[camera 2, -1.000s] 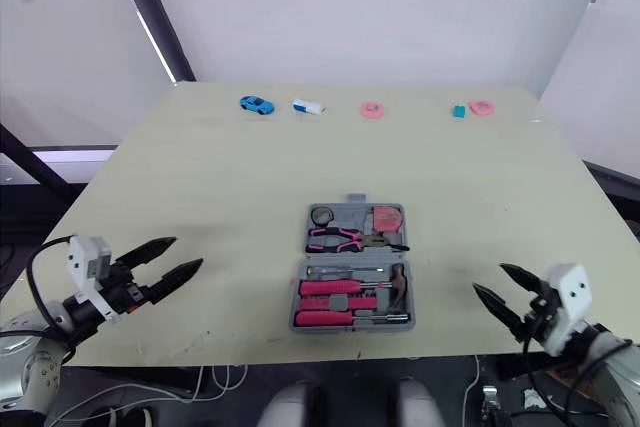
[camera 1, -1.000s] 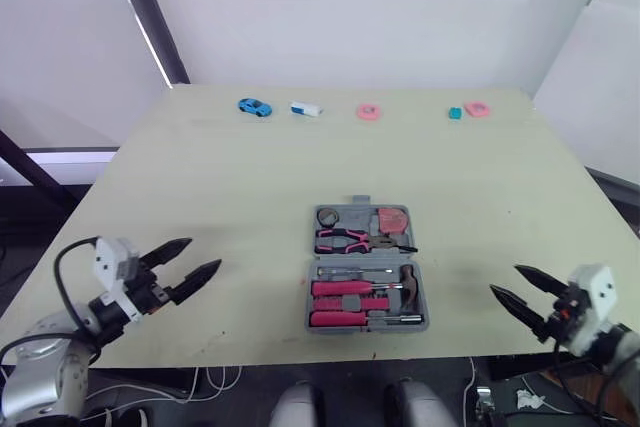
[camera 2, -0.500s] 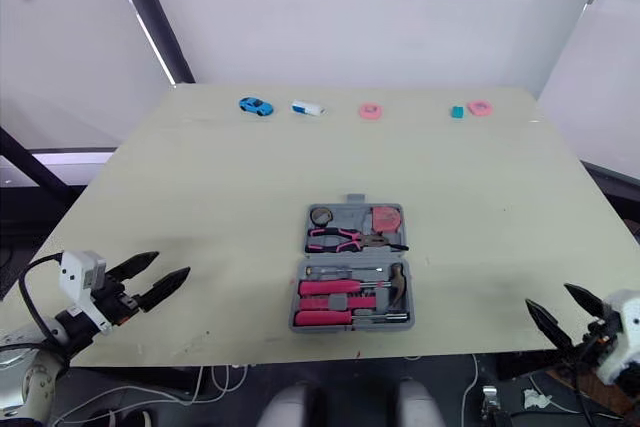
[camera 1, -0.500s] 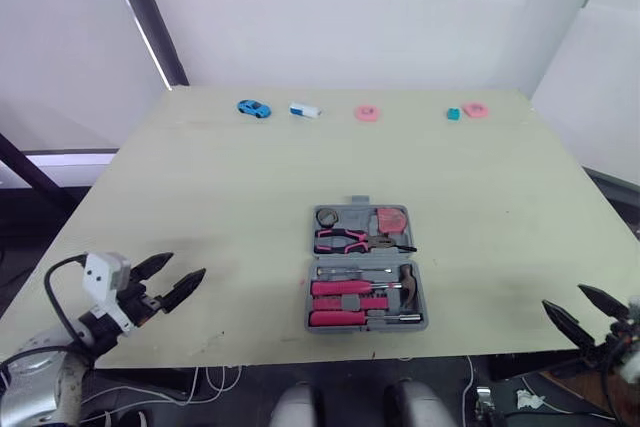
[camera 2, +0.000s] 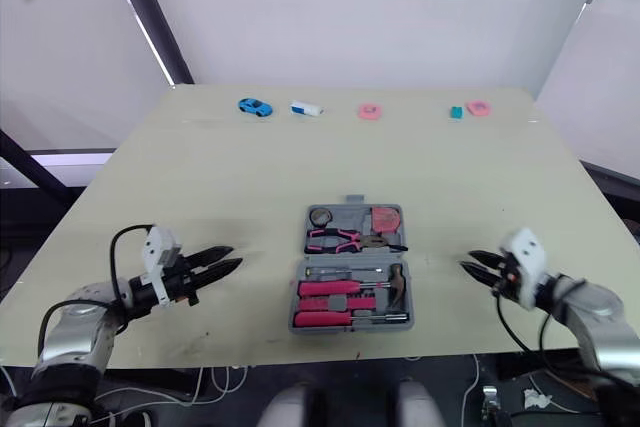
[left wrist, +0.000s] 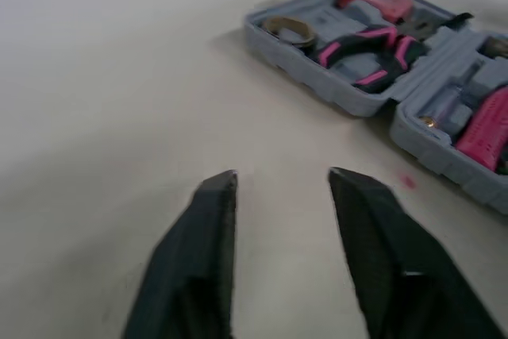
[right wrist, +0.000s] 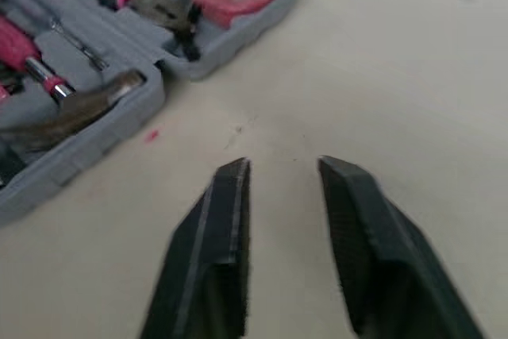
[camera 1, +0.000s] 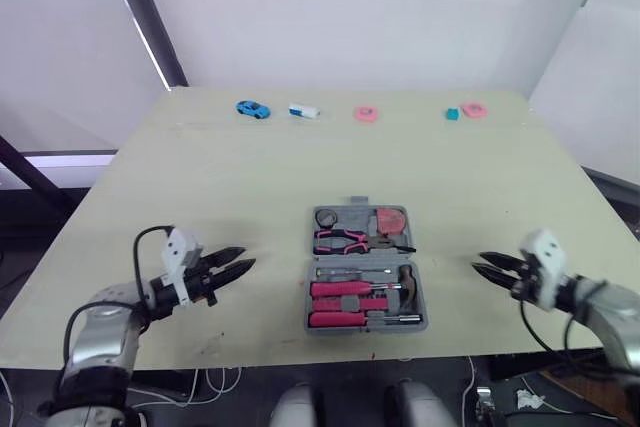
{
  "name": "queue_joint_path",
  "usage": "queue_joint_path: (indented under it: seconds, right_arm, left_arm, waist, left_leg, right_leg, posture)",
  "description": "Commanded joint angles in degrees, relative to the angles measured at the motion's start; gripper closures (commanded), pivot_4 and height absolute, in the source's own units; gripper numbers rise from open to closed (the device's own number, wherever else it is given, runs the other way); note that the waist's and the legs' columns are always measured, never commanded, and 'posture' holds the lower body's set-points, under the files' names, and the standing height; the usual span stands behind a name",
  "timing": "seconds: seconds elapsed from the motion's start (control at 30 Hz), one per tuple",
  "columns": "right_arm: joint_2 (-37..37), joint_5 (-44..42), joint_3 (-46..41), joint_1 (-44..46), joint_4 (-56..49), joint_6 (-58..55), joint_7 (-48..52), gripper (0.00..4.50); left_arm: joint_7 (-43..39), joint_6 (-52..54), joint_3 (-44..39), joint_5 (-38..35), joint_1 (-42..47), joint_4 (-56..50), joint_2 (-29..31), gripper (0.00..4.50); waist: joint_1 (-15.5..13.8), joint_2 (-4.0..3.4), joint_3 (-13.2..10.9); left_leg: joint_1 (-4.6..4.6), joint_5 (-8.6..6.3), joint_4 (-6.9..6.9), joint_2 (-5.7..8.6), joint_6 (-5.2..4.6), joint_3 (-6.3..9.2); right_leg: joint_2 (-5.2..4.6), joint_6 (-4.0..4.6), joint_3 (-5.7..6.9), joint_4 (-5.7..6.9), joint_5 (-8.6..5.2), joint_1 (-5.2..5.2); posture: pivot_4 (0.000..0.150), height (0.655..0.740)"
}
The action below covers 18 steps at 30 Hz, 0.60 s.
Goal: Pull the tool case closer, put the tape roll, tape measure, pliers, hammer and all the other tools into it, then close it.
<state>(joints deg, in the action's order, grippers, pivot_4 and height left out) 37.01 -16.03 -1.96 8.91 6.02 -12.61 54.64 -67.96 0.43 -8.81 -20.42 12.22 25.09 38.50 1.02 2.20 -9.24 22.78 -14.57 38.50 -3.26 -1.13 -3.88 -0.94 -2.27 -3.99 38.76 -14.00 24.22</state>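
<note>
The grey tool case (camera 1: pixel 359 204) lies open in the middle of the table, near the front edge. Its far half holds a tape roll (camera 1: pixel 327 216), pink-handled pliers (camera 1: pixel 345 239) and a red tape measure (camera 1: pixel 393 219). The near half holds a hammer (camera 1: pixel 408 284) and pink-handled screwdrivers (camera 1: pixel 345 289). My left gripper (camera 1: pixel 243 260) hovers low over the table left of the case, pointing at it, fingers a little apart with nothing between them (left wrist: pixel 283 174). My right gripper (camera 1: pixel 480 263) is right of the case, also narrowly open and empty (right wrist: pixel 283 163).
Along the far edge of the table lie a blue toy car (camera 1: pixel 253 108), a white object (camera 1: pixel 304 110), two pink rings (camera 1: pixel 367 113) (camera 1: pixel 474 109) and a teal block (camera 1: pixel 453 113). Bare tabletop separates each gripper from the case.
Both arms have come down a little from over the table's front corners and in toward the case. Both grippers' fingers have drawn much closer together.
</note>
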Motion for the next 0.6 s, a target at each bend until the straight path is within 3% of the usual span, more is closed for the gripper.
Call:
queue_joint_path:
  seconds: [0.03, 0.1, 0.6]
  right_arm:
    - [-0.8, 3.7, 4.0, 5.1, 4.3, 1.3, 0.6, 4.47]
    - [-1.9, 5.3, 6.7, 7.9, 6.2, 1.4, 1.1, 4.5]
    - [-7.1, 11.5, 14.0, 15.6, 14.5, 4.3, 2.4, 4.5]
  left_arm:
    - [-3.3, -2.0, 2.0, 1.7, 2.5, 2.9, 0.5, 3.89]
    - [-5.0, -2.1, 3.7, 2.6, 4.2, 4.5, 0.3, 4.45]
    - [-11.2, -0.4, 10.9, 8.0, 17.5, 18.2, -3.9, 4.45]
  waist:
    - [-0.1, 0.0, 0.0]
    - [-0.1, 0.0, 0.0]
    - [0.0, 0.0, 0.0]
  left_leg:
    - [0.02, 0.0, -0.02, 0.0, 0.0, 0.03]
    - [0.06, -0.01, -0.08, 0.01, 0.0, 0.04]
    - [0.13, -0.01, -0.04, 0.04, -0.01, 0.08]
  right_leg:
    - [0.02, -0.06, 0.01, -0.01, 0.03, 0.0]
    - [0.01, -0.18, 0.01, -0.04, 0.1, 0.01]
    - [0.05, -0.21, 0.02, -0.05, 0.11, 0.04]
  posture:
    - [0.15, 0.74]
    - [0.15, 0.74]
    - [0.15, 0.74]
